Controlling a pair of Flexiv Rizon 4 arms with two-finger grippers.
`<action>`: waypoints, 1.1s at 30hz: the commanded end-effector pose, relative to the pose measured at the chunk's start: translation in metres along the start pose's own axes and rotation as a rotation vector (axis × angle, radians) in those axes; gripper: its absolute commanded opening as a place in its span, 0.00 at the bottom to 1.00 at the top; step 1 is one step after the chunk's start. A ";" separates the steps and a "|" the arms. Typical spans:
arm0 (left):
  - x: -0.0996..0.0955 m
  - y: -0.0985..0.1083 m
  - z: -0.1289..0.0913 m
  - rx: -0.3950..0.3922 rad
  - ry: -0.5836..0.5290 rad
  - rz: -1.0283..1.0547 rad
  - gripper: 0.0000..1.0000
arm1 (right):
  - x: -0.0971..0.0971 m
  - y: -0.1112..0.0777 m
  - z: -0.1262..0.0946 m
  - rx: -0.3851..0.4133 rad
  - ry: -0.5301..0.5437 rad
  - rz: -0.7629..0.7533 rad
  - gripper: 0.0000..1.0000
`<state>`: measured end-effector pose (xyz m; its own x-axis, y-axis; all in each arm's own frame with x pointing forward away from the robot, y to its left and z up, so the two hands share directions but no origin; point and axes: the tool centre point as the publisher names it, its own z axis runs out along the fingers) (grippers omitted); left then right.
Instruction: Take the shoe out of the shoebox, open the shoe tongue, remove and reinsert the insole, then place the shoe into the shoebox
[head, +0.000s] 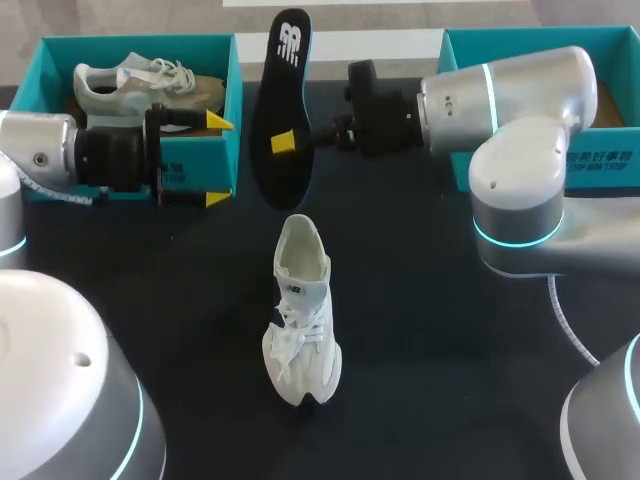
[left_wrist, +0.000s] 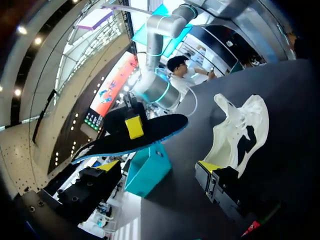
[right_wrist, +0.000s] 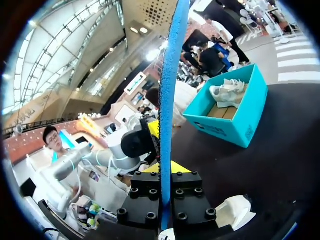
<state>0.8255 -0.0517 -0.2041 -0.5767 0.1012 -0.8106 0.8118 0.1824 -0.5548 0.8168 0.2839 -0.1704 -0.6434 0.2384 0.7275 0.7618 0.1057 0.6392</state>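
Right gripper (head: 288, 141) clamped on black insole (head: 281, 80), edge-on between its fingers. White shoe (head: 301, 310) lies on table (head: 430, 330) at gripper's 6 o'clock, apart. Left gripper (head: 217, 160) spread wide, empty, at 9 o'clock, before teal shoebox (head: 140, 45).

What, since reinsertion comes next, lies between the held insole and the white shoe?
Only bare black table separates insole and shoe, clearest in the head view.

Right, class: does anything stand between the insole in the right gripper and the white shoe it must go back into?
Nothing visible does. Only bare table lies between the insole, held in the right gripper, and the opening of the shoe. The left gripper is off to the side by the shoebox, fingers open.
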 end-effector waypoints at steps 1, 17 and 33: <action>0.012 -0.016 -0.007 -0.098 0.057 -0.128 1.00 | -0.009 -0.006 0.004 -0.019 -0.066 -0.127 0.00; 0.087 -0.027 -0.009 -0.214 0.183 -0.409 1.00 | -0.040 -0.036 0.006 -0.006 -0.178 -0.321 0.00; 0.129 -0.005 0.010 -0.323 0.188 -0.562 1.00 | -0.055 -0.044 0.011 0.021 -0.150 -0.368 0.00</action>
<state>0.7441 -0.0395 -0.2973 -0.9311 0.0752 -0.3570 0.3406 0.5299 -0.7766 0.8146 0.2743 -0.2360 -0.8531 0.3365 0.3987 0.4874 0.2415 0.8391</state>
